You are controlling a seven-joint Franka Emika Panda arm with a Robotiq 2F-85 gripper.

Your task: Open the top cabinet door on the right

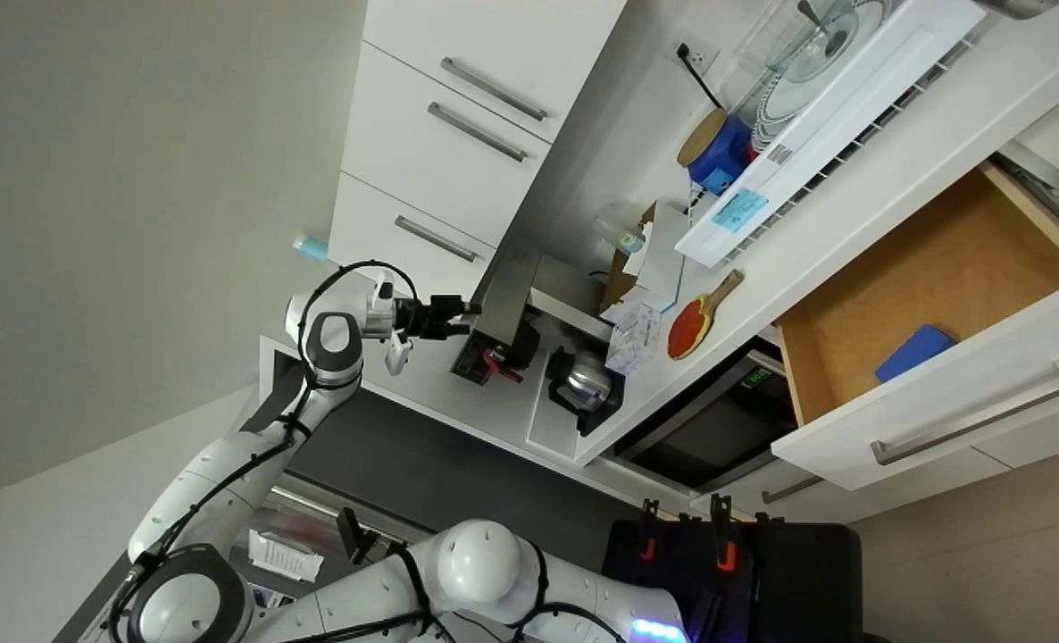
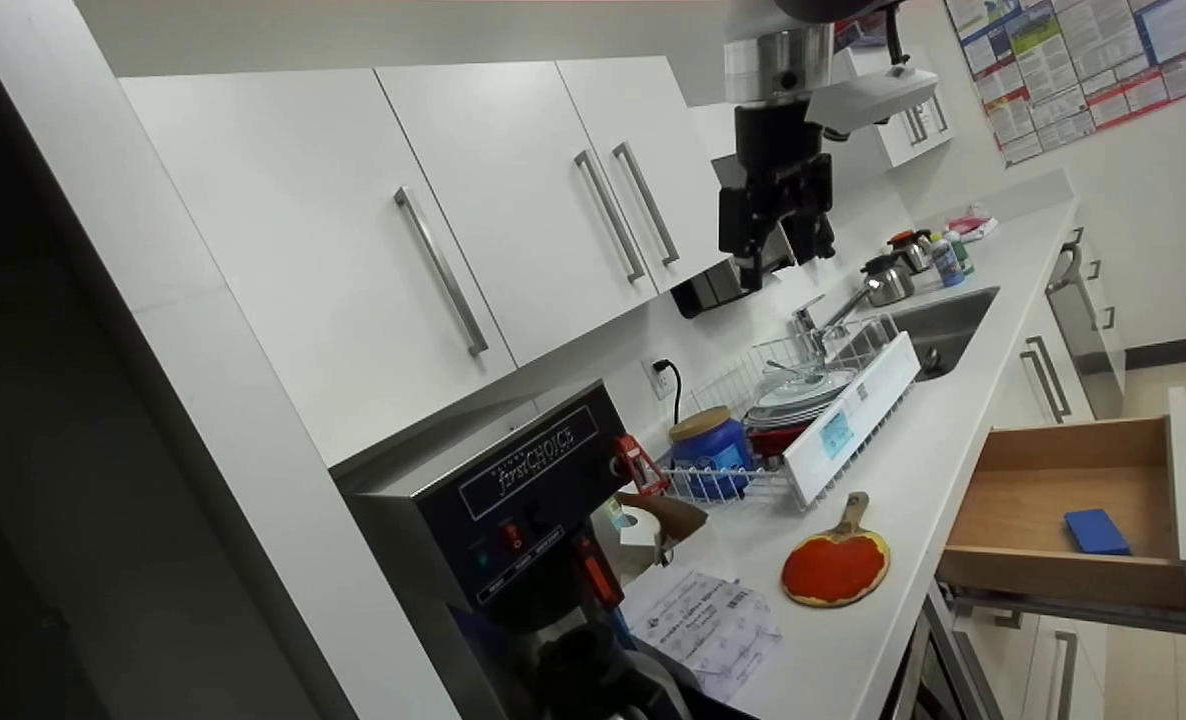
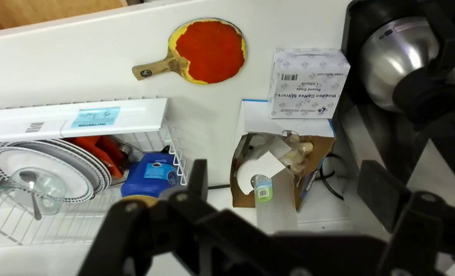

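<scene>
Three flat glossy white upper cabinet doors with slim silver bar handles show in both exterior views, all shut. The right-hand door (image 2: pixel 668 165) is also visible (image 1: pixel 529 40). The middle door (image 2: pixel 483 170) and the left-hand door (image 2: pixel 283 240), which is above the coffee maker, stand beside it. Which one the task means I cannot tell for certain. My gripper (image 1: pixel 473 319) is near the right-hand door's lower edge in the second exterior view. It hangs in front of the doors (image 2: pixel 786 262), touching none. In the wrist view the gripper (image 3: pixel 289 186) is open and empty; no door shows there.
A coffee maker (image 2: pixel 533 480) stands under the left-hand door. A dish rack (image 2: pixel 848 420), an opened cardboard box (image 3: pixel 319 153) and a red paddle (image 3: pixel 212 51) are on the counter. A wood-lined drawer (image 1: pixel 931 277) with a blue object is pulled out below.
</scene>
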